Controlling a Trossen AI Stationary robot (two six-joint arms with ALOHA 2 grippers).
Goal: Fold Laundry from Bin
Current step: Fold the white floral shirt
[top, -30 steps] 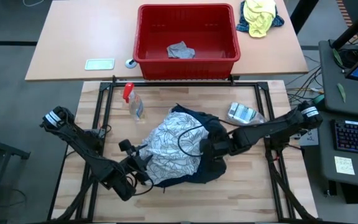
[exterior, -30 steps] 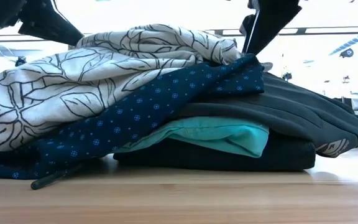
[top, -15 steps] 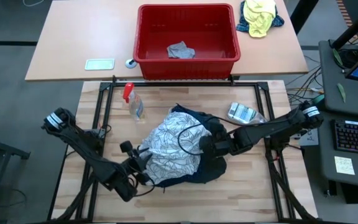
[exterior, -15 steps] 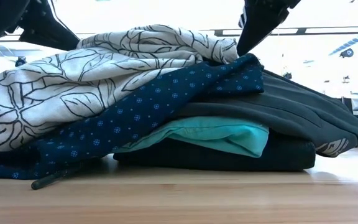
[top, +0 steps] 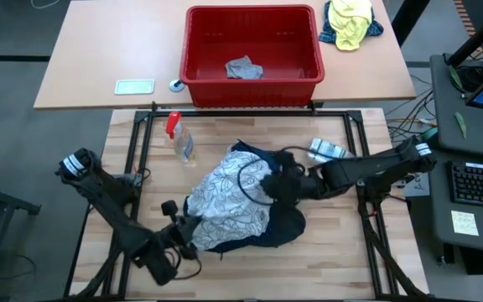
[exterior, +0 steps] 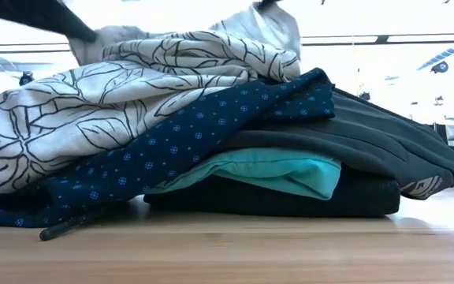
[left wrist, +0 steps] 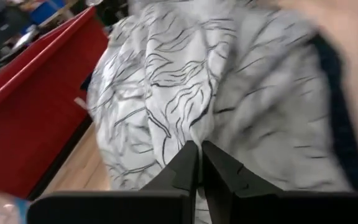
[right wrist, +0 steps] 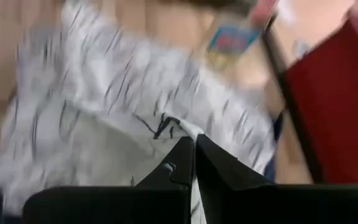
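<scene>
Spanning the near half of the scene, the pale slatted wooden table [top: 334,260] carries a heaped pile of soft laundry [top: 250,205] at its middle, while a tan tabletop [top: 90,59] lies beyond it. On that far tabletop stands the red plastic rectangular bin [top: 252,82], holding one small crumpled light grey garment [top: 244,68]; a yellow-and-blue cloth bundle [top: 350,23] lies just beside the bin's right end.

The pile's top layer is a white cloth printed with black leaf outlines [exterior: 93,102]. Under it, the low view shows a navy cloth with tiny dots [exterior: 187,138], a dark grey garment [exterior: 385,142], a bright turquoise one [exterior: 282,172] and a black one [exterior: 290,201] at the bottom.

The left gripper [top: 188,227] sits at the pile's near left edge, its jaws pressed together and pinching the leaf-print cloth, as the left wrist view shows. The right gripper [top: 277,183] is at the pile's right side, jaws likewise closed on a fold of the same cloth.

A clear spray bottle with a red top [top: 178,138] lies near the pile's far left, and a small crinkled packet [top: 325,151] near its far right.
</scene>
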